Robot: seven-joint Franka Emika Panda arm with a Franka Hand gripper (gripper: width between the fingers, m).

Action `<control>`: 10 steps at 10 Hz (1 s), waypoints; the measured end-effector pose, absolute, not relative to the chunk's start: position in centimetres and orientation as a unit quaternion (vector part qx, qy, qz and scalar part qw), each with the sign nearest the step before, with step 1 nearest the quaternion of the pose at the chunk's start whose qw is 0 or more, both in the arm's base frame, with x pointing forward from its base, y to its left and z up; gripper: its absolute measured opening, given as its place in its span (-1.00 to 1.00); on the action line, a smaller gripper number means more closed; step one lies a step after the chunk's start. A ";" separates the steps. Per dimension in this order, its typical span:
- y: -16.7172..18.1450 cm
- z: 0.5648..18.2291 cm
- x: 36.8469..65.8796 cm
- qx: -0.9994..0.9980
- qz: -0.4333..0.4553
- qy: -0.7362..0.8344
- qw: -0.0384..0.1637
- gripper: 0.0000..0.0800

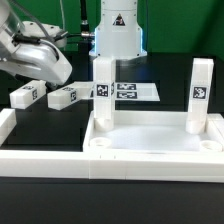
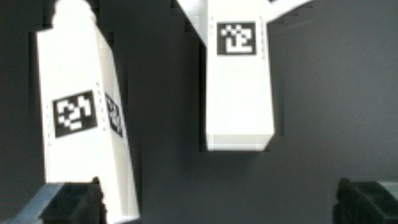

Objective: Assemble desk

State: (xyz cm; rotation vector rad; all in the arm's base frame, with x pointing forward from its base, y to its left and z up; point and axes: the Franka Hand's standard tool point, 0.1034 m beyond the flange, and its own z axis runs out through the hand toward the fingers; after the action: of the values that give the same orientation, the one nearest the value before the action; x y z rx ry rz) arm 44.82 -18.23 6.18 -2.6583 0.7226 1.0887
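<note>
The white desk top lies at the front of the exterior view's right, with two tagged legs standing upright at its far corners. Two loose white legs lie on the black table at the exterior view's left. My gripper hangs open just above them. In the wrist view my gripper is open with only black table between its fingertips. One lying leg runs right beside one fingertip. The other lying leg lies further out, in line with the gap.
The marker board lies flat behind the desk top. A long white rail borders the table at the exterior view's left and joins another along the front. The robot's white base stands at the back.
</note>
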 end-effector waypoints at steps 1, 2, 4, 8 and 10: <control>-18.1 6.5 44.7 -0.884 0.389 0.237 0.101 0.62; -18.1 6.4 44.0 -0.867 0.425 0.237 0.109 0.62; -18.4 5.8 43.8 -0.844 0.468 0.235 0.114 0.62; -16.6 5.9 45.3 -0.855 0.461 0.200 0.125 0.62; -16.9 5.7 45.1 -0.854 0.463 0.202 0.124 0.62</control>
State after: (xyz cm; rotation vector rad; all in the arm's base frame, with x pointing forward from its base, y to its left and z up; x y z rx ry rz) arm 45.08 -16.91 5.67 -2.4904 0.5897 1.3483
